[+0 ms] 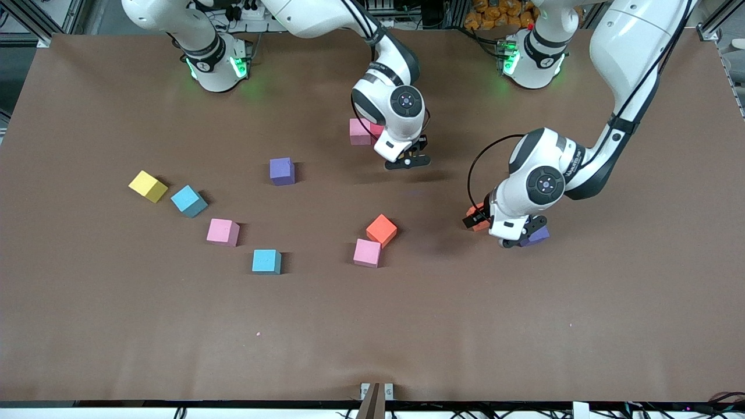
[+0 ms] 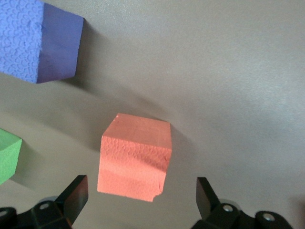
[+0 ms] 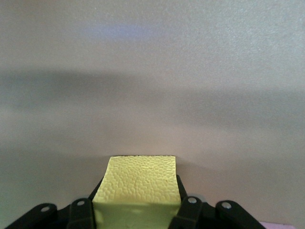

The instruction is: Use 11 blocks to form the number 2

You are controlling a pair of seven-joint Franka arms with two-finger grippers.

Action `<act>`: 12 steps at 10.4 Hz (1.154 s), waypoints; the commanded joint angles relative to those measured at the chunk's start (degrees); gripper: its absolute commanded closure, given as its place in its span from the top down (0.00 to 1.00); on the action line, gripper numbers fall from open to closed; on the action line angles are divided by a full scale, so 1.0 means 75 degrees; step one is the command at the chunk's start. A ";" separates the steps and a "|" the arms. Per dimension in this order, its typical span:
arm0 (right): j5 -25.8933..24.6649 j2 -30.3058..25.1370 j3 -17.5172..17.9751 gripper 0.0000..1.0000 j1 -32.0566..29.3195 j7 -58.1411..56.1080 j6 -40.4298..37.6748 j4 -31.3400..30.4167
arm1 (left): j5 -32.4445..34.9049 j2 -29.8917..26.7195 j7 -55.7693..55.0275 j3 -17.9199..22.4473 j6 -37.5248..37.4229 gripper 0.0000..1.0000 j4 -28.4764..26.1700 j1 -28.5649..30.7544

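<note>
A robotics lab: aluminium framing, cables and a brown-covered table beneath two mounted arms.

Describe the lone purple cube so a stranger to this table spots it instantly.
Start at the right gripper, gripping a yellow cube over the table. Toward the right arm's end of the table from it sits the purple cube, with bare table all around it. The only other purple cube lies beside the open left gripper, near an orange cube.
</note>
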 commanded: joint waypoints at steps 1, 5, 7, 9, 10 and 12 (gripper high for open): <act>-0.0027 0.0127 -0.0074 0.39 0.0150 0.0260 -0.0073 0.0226 | 0.0247 0.0227 0.0150 -0.0022 -0.0137 1.00 0.0237 0.0032; -0.0120 0.0127 -0.0074 0.94 0.0162 0.0237 -0.0050 0.0226 | 0.0597 0.0414 0.0162 -0.0022 -0.0126 1.00 0.0237 0.0079; -0.0308 0.0115 -0.0074 1.00 0.0162 0.0237 -0.0049 0.0226 | 0.0751 0.0520 0.0161 0.0094 -0.0090 1.00 0.0260 0.0079; -0.0296 -0.0036 -0.0086 1.00 0.0139 0.0249 -0.0084 0.0249 | 0.0751 0.0602 0.0173 0.0095 -0.0079 0.84 0.0354 0.0079; -0.0296 -0.0107 -0.0109 1.00 0.0127 0.0260 -0.0119 0.0296 | 0.0751 0.0672 0.0162 0.0095 -0.0079 0.51 0.0435 0.0044; -0.0296 -0.0411 -0.0191 1.00 0.0046 0.0261 -0.0317 0.0296 | 0.0740 0.0766 0.0009 0.0083 -0.0079 0.38 0.0588 -0.0038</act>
